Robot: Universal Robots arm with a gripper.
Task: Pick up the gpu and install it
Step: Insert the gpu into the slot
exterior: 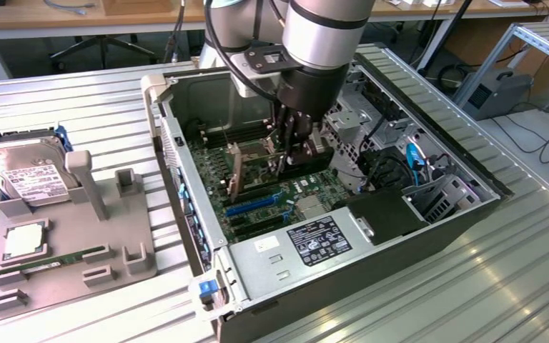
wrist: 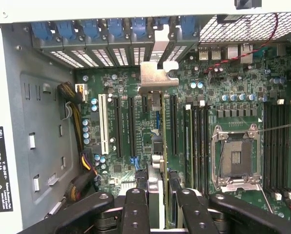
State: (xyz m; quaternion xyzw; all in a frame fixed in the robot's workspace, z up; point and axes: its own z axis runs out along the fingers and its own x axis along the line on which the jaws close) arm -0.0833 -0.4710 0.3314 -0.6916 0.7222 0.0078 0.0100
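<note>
One gpu (wrist: 157,146) stands on edge inside the open computer case (exterior: 446,214), held upright over the motherboard (wrist: 223,97) near the middle of the wrist view, its silver bracket (wrist: 155,75) pointing toward the row of blue slot clips (wrist: 111,29) along the case's rear wall. In the exterior view the card (exterior: 238,171) shows as a thin green-edged board in the centre of the frame, just below the arm's wrist. The gripper (wrist: 159,195) pinches the card's near end between its two black fingers (wrist: 135,209), one on each face. Whether the card's lower edge already sits in a slot cannot be told.

Around it on the motherboard lie long black expansion slots and one white slot (wrist: 103,124), with the empty processor socket (wrist: 236,158) on the right side of the wrist view. The power supply (exterior: 317,239), with its label, fills the lower centre of the exterior view.

At the exterior view's left, outside the case, a grey parts holder (exterior: 65,243) rests on the metal table (exterior: 465,293). It carries a hard drive (exterior: 26,175), a RAM stick (exterior: 60,259) and a square processor (exterior: 25,239).
</note>
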